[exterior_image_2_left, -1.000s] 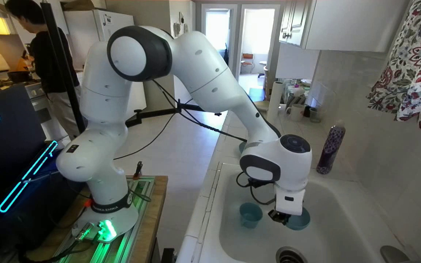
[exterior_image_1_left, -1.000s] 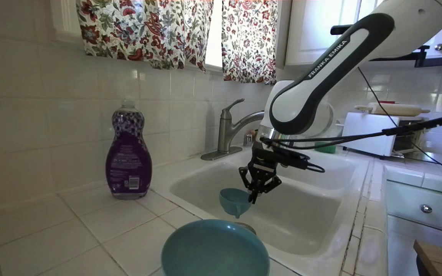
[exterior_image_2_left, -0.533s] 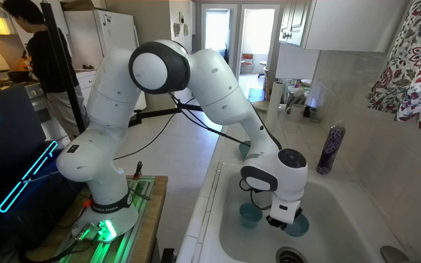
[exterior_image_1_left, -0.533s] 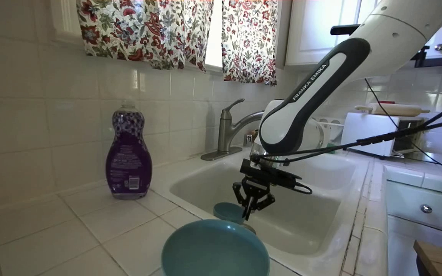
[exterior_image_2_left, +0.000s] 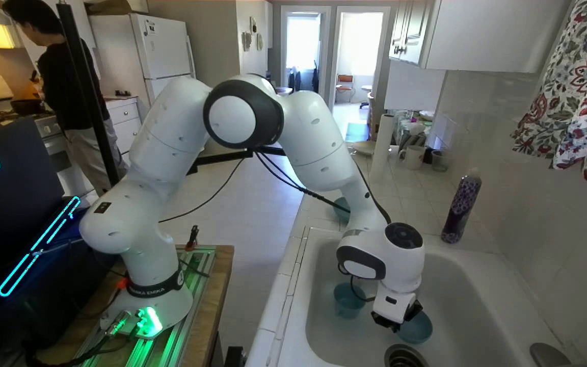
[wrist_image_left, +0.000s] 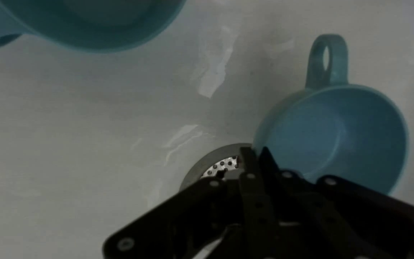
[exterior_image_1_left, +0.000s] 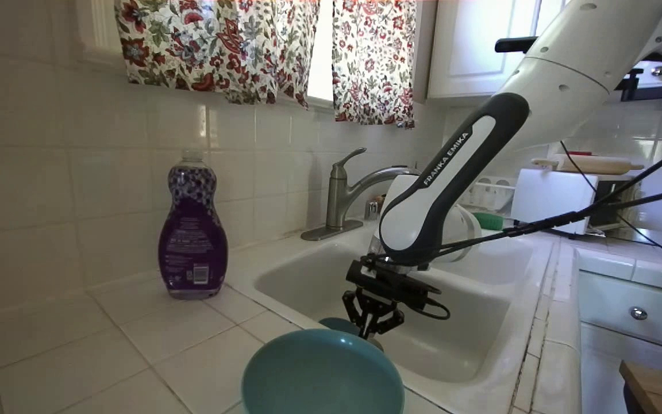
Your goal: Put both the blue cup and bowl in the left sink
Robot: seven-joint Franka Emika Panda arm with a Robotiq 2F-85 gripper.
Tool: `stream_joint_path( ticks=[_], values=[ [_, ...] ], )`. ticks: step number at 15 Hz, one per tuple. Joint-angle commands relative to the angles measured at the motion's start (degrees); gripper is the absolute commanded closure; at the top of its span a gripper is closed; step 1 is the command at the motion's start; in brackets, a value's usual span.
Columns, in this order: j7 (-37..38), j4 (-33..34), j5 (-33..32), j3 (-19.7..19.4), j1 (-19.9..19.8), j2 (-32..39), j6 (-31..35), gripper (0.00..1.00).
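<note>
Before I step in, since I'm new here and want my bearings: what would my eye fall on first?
Probably the big white robot arm, arching down into the sink with its gripper shut on the rim of a blue cup. Next, the wide teal bowl in the foreground of an exterior view, on the tiled counter. Then the purple bottle standing by the tiled wall.
</note>
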Motion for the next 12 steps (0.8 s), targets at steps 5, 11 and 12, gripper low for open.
stream_joint_path(
  ticks=[5, 11, 12],
  values=[
    [5.36, 3.64, 0.86, -0.68, 1.02, 3.94, 0.2, 0.7],
    [4.04, 2.64, 1.31, 0.77, -0.7, 0.44, -1.89, 0.36],
    [3.72, 1.88, 1.06, 0.69, -0.73, -1.04, -2.35, 0.28]
  ],
)
